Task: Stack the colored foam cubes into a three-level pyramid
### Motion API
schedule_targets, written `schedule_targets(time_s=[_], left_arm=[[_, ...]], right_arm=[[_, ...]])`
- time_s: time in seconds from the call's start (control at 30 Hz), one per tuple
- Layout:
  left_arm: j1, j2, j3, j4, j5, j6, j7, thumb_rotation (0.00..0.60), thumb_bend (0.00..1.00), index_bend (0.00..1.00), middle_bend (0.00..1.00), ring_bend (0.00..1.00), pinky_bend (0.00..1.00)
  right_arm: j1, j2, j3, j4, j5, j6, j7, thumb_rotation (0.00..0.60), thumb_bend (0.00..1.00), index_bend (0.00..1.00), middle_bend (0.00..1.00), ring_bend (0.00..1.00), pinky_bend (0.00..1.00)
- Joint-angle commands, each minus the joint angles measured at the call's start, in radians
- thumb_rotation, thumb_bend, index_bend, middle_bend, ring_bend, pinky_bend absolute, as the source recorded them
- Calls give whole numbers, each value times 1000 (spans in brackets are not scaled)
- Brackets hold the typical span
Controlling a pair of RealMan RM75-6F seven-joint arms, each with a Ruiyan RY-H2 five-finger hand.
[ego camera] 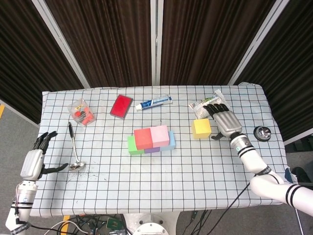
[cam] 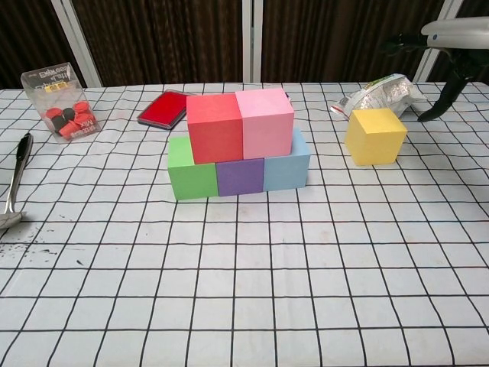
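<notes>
Chest view, near: bare checked worktop [cam: 252, 290]; a ladle [cam: 15, 183] is cut off at the left edge.
Stack: green cube [cam: 189, 170], purple cube [cam: 240, 176] and blue cube [cam: 289, 166] touch in a row; red cube [cam: 214, 128] and pink cube [cam: 264, 121] sit on them.
Yellow cube: [cam: 374, 135] alone on the worktop, right of the stack.
Right hand: [ego camera: 224, 121] just beside the yellow cube, fingers spread, holding nothing; mostly cropped in the chest view.
Left hand: [ego camera: 35, 159] at the worktop's left edge, fingers loose, empty.
Far: crumpled packet [cam: 380, 94], partly hidden behind the cube.
</notes>
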Motion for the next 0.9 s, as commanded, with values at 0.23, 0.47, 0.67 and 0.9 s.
schedule_targets(time_s=[0.23,0.47,0.67,0.9], left_arm=[[-2,-4,4,-9,0,-7,18,600,0,63,117,0,62],[0,-6,4,-5,-6,-8,17,600,0,62,117,0,62],[2,-8,6,0,-6,-9,12,600,0,62,117,0,63],[3,-12,7,9,-8,-12,1,600,0,63,117,0,64]], right_arm=[[23,-102,-29,129,-20,-39,31,600,0,0,61,0,0],[51,-185,-38,237,-7,-71,20,600,0,0,96,0,0],[61,-240,-41,304,-17,-77,32,600,0,0,215,0,0],[53,-281,-36,345,-40,-32,41,600,13,0,316,0,0]])
